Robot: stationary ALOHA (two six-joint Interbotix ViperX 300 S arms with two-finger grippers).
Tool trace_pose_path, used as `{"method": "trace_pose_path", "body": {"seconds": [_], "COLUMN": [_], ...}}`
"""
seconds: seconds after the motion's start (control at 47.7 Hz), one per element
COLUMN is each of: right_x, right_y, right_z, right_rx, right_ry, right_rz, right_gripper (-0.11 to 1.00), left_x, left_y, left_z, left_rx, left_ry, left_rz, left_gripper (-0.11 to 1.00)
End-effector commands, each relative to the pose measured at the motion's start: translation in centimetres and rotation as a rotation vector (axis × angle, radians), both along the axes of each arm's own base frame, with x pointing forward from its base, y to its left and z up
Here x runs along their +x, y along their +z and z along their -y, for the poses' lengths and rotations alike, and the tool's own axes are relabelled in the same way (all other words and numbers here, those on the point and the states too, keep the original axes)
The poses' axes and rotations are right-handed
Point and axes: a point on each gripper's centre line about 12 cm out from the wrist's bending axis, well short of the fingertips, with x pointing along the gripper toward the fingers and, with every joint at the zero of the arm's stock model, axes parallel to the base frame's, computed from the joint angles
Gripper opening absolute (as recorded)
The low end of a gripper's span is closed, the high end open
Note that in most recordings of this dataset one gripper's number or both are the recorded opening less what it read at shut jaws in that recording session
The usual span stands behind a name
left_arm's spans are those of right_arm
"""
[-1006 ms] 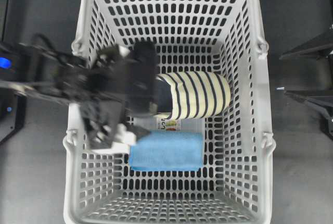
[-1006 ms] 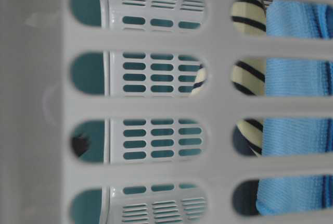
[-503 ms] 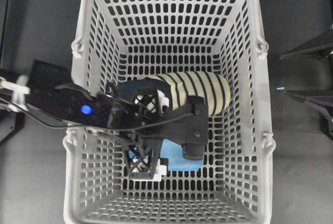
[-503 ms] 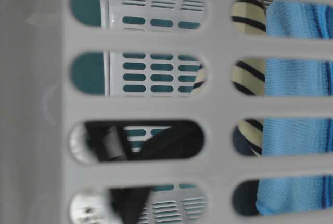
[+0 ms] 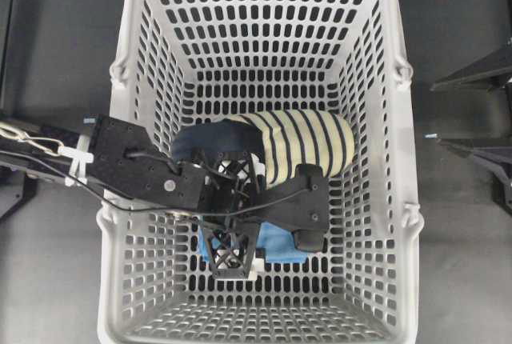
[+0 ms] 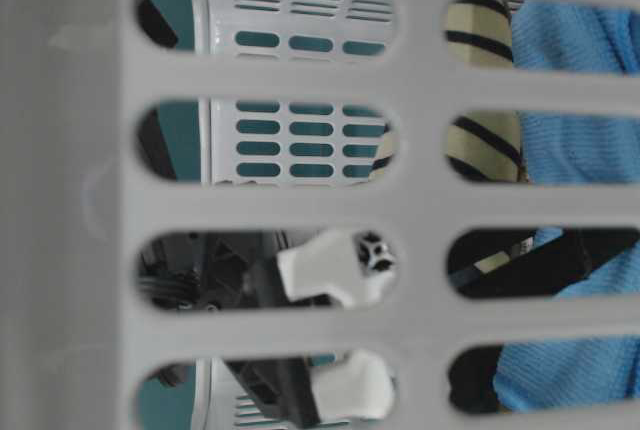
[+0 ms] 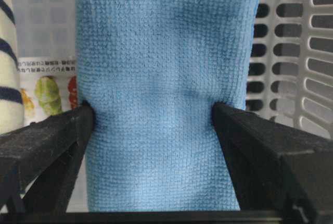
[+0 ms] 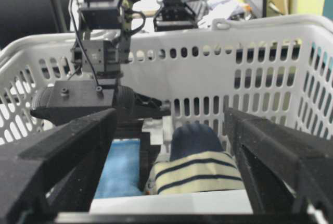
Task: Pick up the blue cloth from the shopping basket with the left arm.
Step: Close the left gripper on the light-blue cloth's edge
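Black lattice fingers of the left tool (image 7: pixel 156 117) straddle the blue cloth (image 7: pixel 164 94), one finger (image 7: pixel 47 140) against each long edge, the fabric pinched in slightly where they meet it; the jaws are closed onto the cloth, though whether it has left the floor cannot be told from these views; overhead, the left tool (image 5: pixel 264 232) reaches down into the shopping basket (image 5: pixel 384 120) with the left arm (image 5: pixel 128 164) crossing the basket's left wall; the cloth (image 5: pixel 280 244) lies on the basket floor toward the near end, mostly covered by the wrist; just beyond it rests a navy and cream striped fabric roll (image 5: pixel 308 144), lying on its side and touching a printed packet (image 7: pixel 49 86) beneath; the basket sits on a dark worktop (image 5: pixel 56 40); the right tool (image 8: pixel 171 130) hangs outside the basket, its fingers wide apart and holding nothing.
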Motion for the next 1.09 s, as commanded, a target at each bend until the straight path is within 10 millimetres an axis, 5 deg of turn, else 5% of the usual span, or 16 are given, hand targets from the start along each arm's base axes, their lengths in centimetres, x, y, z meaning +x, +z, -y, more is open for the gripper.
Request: {"method": "trace_pose_path", "body": {"seconds": [0.0, 0.147, 0.419, 0.587, 0.86, 1.069], "right_x": [0.1, 0.1, -0.1, -0.1, -0.2, -0.2], "right_y": [1.0, 1.0, 1.2, 1.2, 1.2, 1.3], "right_z": [0.0, 0.0, 0.0, 0.0, 0.0, 0.0], "right_rx": [0.002, 0.003, 0.002, 0.002, 0.003, 0.002], "right_ry": [-0.002, -0.002, -0.002, -0.002, -0.002, -0.002], "right_rz": [0.029, 0.029, 0.04, 0.043, 0.048, 0.058], "right_gripper": [0.8, 0.79, 0.79, 0.79, 0.79, 0.79], "left_x": [-0.2, -0.5, -0.7, -0.6, -1.5, -2.5], "left_y": [-0.1, -0.3, 1.3, 5.7, 16.1, 21.4], "left_z": [0.1, 0.1, 0.2, 0.2, -0.4, -1.5], "left_rx": [0.002, 0.006, 0.013, 0.003, -0.007, -0.012], "left_ry": [-0.003, -0.007, -0.022, -0.023, -0.006, 0.019], "left_rz": [0.0, -0.011, -0.003, 0.063, 0.134, 0.161], "left_gripper": [0.9, 0.8, 0.16, 0.16, 0.16, 0.16]}}
